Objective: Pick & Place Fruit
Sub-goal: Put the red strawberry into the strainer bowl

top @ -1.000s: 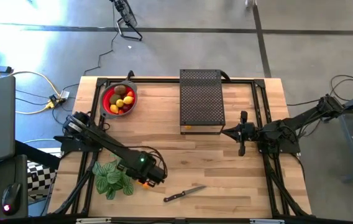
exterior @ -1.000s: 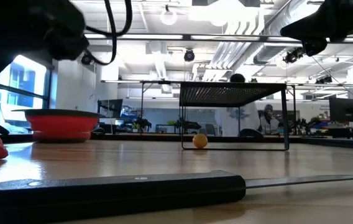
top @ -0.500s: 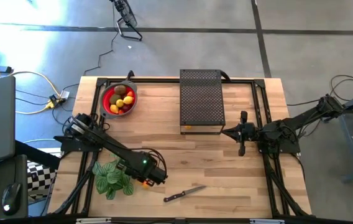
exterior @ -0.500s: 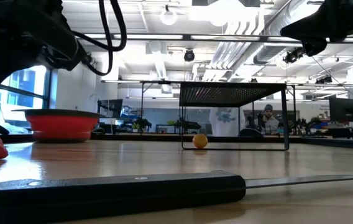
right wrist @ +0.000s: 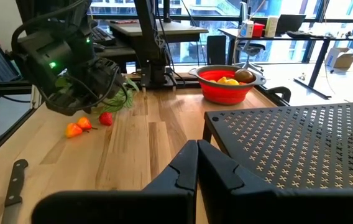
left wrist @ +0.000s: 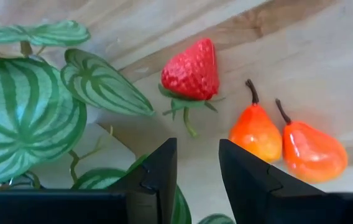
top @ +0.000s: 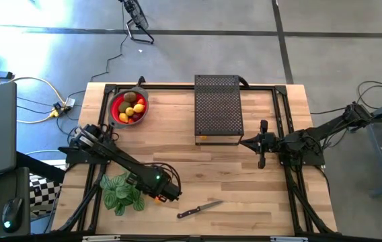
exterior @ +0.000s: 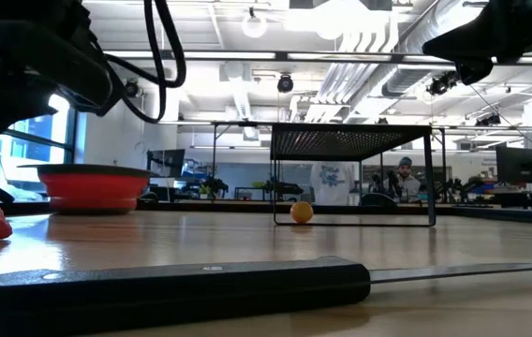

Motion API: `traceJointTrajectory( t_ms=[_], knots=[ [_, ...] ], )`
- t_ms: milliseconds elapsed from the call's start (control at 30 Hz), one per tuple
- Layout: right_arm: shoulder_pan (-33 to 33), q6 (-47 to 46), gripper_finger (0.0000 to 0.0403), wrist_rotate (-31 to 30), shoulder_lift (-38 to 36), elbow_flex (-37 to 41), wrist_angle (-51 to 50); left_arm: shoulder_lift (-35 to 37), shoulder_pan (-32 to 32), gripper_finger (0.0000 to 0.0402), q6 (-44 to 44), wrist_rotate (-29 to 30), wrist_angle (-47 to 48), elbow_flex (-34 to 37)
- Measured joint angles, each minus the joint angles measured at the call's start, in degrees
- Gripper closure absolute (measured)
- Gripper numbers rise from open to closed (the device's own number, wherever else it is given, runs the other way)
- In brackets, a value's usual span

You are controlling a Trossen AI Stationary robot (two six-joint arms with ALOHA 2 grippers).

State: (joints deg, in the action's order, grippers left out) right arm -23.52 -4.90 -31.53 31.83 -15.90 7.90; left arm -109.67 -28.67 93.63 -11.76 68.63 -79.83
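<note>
My left claw [left wrist: 195, 171] hovers narrowly parted, empty, over the red strawberry [left wrist: 192, 70] beside two orange pears [left wrist: 288, 140]; my right claw [right wrist: 196, 163] waits shut, far right of the desk [top: 245, 181].

My rig: two dark, near-black jointed arms; left arm [top: 120, 160] shows a small green light; looped black cable, possibly its own; right arm [top: 312, 138] matte black.
</note>
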Motion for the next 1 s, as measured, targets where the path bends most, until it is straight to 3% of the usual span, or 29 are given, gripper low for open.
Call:
traceJointTrajectory(
  t_ms=[733, 1000],
  knots=[
    [0.01, -0.01, 0.04, 0.0, 0.0, 0.0, 0.0, -1.26, -1.46, 0.0287, 4.17, 4.83, 0.14, 0.11],
    [0.01, -0.01, 0.04, 0.0, 0.01, 0.0, -0.02, -4.0, -1.37, 0.0287, 2.01, 2.25, -0.1, 0.11]
  ],
)
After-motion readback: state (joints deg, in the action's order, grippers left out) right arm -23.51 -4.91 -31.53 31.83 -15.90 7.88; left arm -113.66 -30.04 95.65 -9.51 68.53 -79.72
